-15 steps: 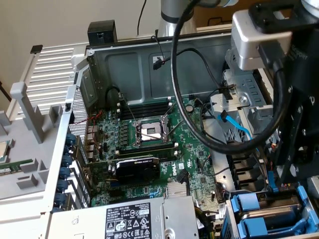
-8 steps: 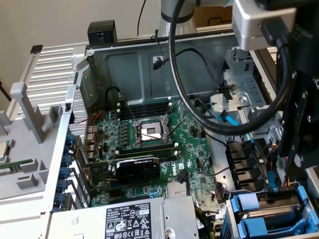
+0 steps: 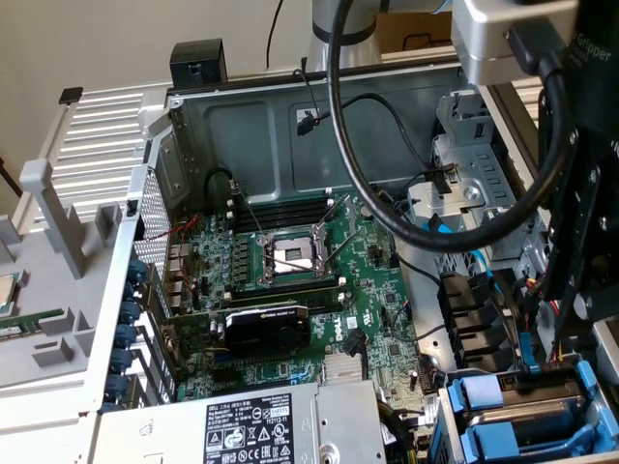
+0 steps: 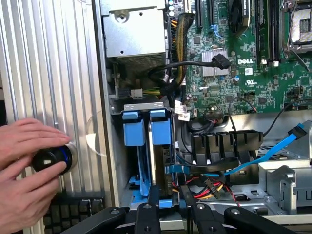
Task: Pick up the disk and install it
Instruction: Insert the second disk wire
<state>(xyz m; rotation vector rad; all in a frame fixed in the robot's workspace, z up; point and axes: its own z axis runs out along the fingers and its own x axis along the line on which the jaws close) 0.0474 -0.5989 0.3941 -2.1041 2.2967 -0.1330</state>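
Two hands (image 4: 27, 170) on black knob (image 4: 51, 160), left of drive cage (image 4: 141, 109). Disk (image 4: 160, 146) on edge between blue rails in that cage, pincer (image 4: 168, 207) at its near end; whether fingers clench disk, you cannot tell. Step, by my reading: seating disk. Next move needs straight, gentle push along rails.

Black pincer (image 4: 168, 207) with jointed linkage bars, silver wrist block, looping black cable (image 3: 353, 145)

The disk (image 4: 160, 146) stands in the drive bay (image 4: 141, 107).
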